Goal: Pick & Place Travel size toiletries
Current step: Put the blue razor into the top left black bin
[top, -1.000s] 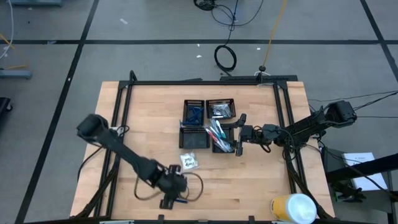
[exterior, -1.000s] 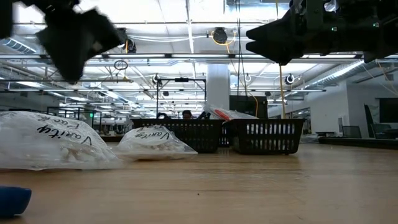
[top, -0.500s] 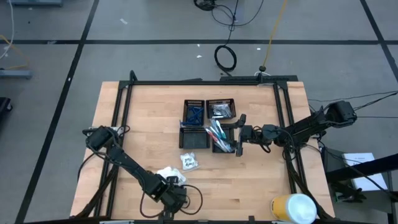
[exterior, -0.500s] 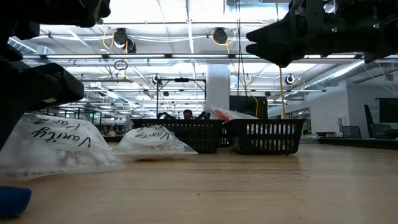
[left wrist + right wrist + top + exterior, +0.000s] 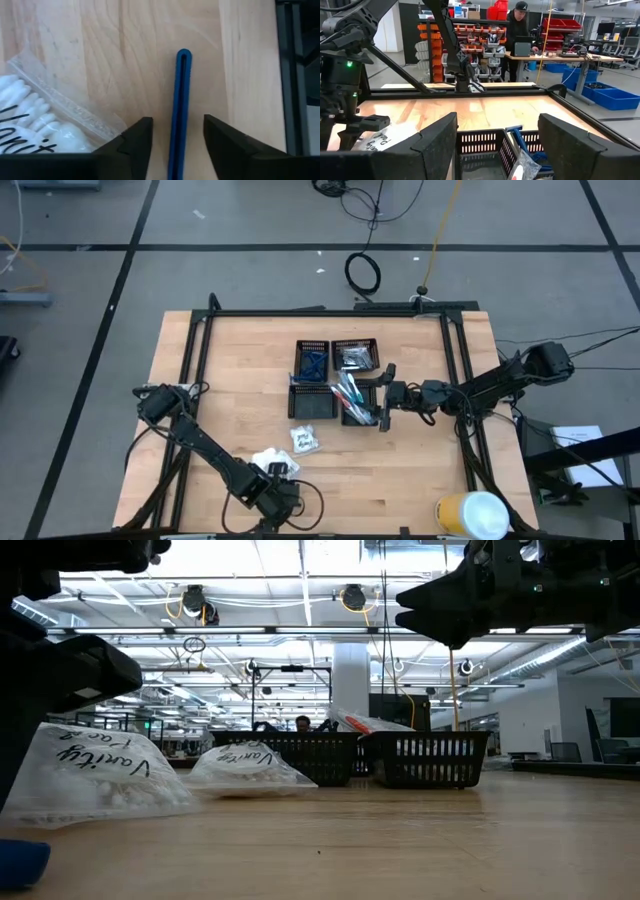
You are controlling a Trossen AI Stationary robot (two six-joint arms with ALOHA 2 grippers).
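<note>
At the bottom centre of the overhead frame, the left gripper [image 5: 277, 496] is lowered to the wooden table [image 5: 420, 480] near its front edge. In its wrist view, its two dark fingers [image 5: 137, 142] are spread on either side of a slim blue handle [image 5: 179, 110] lying flat on the wood; neither finger is seen touching it. A clear packet of white cotton swabs [image 5: 30, 125] lies just beside the handle, at the lower left of that frame. Slightly higher in the overhead frame, a second small white packet [image 5: 304, 439] lies alone. Four black mesh trays [image 5: 338, 383] are clustered at the table's centre, with blue razors [image 5: 311, 363], silvery pieces [image 5: 353, 358] and toothbrushes [image 5: 348, 395] sorted inside. The right gripper [image 5: 381, 396] is held above the trays' right edge, jaws wide apart and empty. A yellow-and-white cylinder [image 5: 470, 514] stands at the lower right.
</note>
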